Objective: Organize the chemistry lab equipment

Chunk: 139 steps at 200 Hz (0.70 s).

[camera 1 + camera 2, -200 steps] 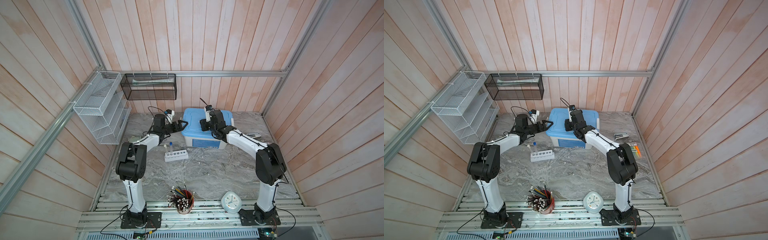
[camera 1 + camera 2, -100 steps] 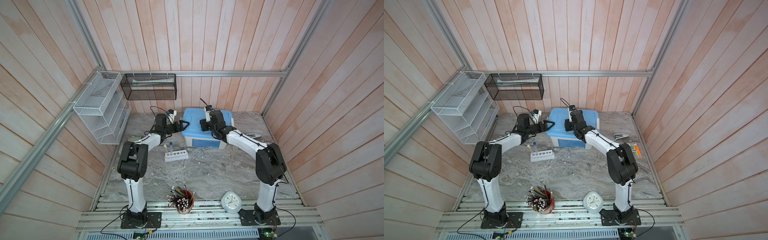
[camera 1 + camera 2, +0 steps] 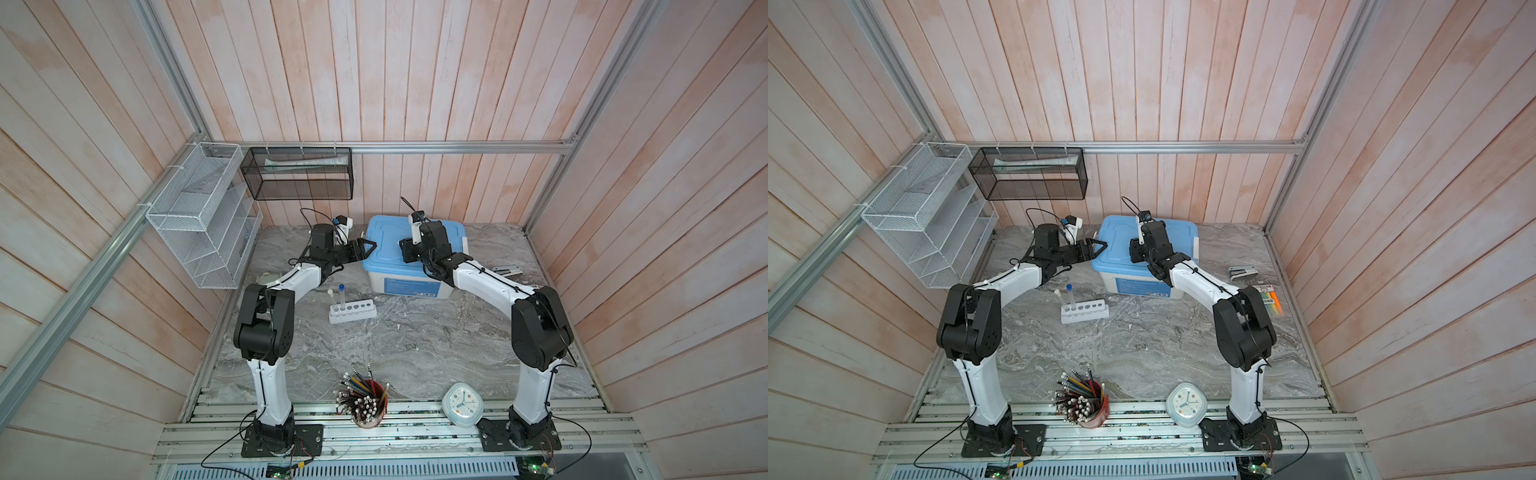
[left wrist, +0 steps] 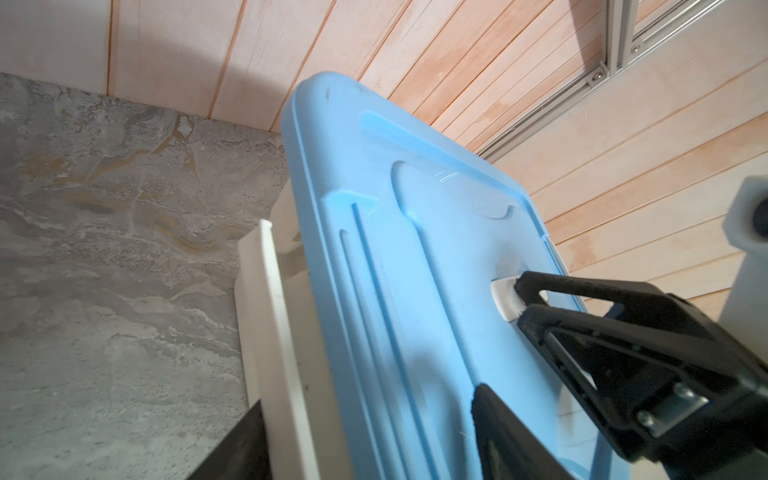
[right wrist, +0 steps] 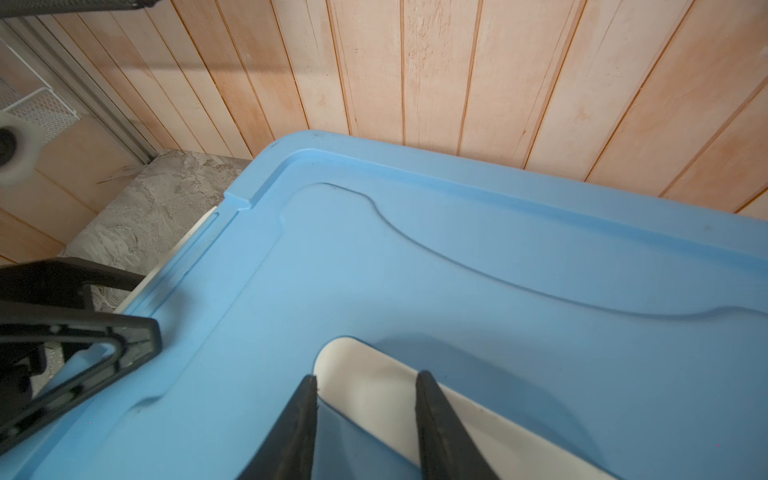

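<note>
Right wrist view: the right tool (image 5: 365,376) is closed on the white handle (image 5: 498,428) of the blue lid (image 5: 457,257), with a finger on each side. At the lid's left edge, the left tool (image 3: 371,250) stands open, with its fingers apart astride that edge. Both top views show the rack (image 3: 353,312) on the table (image 3: 415,353) just before the box (image 3: 409,286). Two upright tubes (image 3: 341,297) stand in the end holes nearest the left arm.

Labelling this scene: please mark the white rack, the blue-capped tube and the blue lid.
white rack (image 3: 355,317): in a top view, front wall.
blue-capped tube (image 3: 342,297): in a top view, clear body.
blue lid (image 5: 457,257): right wrist view, flat top.
</note>
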Each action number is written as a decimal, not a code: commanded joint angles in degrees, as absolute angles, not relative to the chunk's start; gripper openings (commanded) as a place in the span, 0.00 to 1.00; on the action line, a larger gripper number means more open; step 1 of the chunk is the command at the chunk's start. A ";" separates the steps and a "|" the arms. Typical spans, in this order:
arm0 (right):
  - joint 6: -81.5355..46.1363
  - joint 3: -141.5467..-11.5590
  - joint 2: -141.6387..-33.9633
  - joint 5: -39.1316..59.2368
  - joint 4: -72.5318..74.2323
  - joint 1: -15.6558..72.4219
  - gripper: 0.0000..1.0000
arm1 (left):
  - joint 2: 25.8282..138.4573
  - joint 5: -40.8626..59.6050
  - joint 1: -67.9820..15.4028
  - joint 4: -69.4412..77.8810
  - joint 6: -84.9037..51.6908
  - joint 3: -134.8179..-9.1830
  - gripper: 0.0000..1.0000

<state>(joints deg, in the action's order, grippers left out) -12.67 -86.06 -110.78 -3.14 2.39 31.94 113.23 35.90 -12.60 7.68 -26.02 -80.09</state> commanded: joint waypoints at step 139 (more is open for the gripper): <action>-14.89 -81.91 -113.73 0.54 -4.77 32.42 0.40 | 111.40 22.00 -17.42 -8.25 -11.65 -86.39 0.67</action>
